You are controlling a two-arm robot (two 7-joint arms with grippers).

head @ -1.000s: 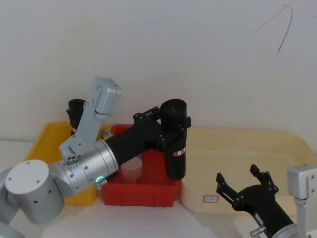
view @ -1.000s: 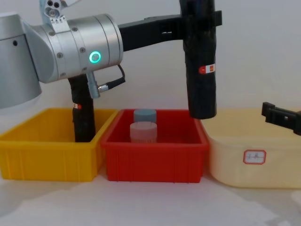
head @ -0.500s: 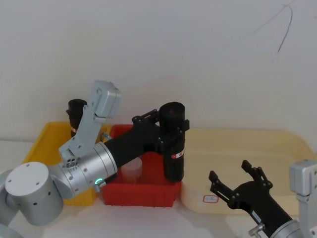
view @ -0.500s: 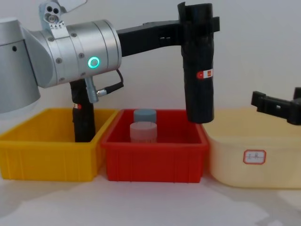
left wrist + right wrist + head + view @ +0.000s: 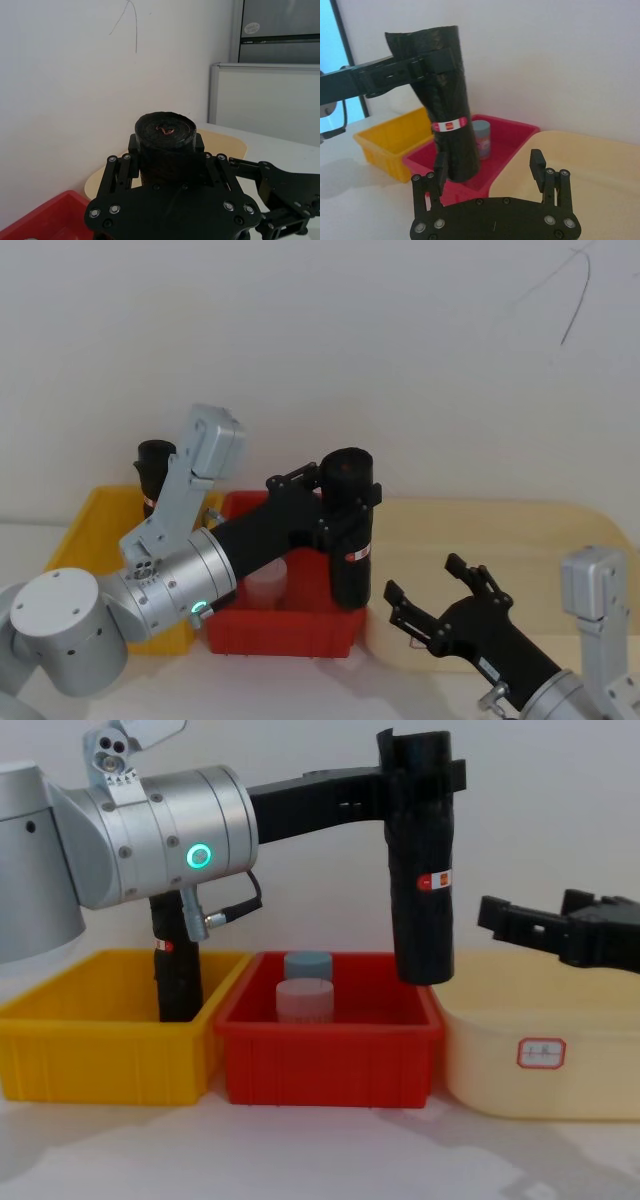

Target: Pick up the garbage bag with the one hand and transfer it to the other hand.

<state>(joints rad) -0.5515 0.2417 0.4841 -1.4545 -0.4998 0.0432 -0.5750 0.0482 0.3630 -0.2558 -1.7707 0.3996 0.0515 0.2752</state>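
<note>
- Grippers, two: left gripper (image 5: 425, 775) clamped on upright garbage bag (image 5: 421, 920) above red bin (image 5: 325, 1065); right gripper (image 5: 422, 585) spread apart, near it.
- Containers, three — yellow bin (image 5: 100, 1065) holds one black roll (image 5: 176, 975), red bin two jars (image 5: 303, 1000), cream tray (image 5: 490, 1055).

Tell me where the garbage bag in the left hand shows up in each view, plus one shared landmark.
Head view: garbage bag centre, upright in the left hand, above the red bin.
Chest view: bag right of centre, over the bin's right end.
Left wrist view: bag end-on, clamped in the hand.
Right wrist view: bag upright beyond the open right hand.
Shared landmark: red bin.
</note>
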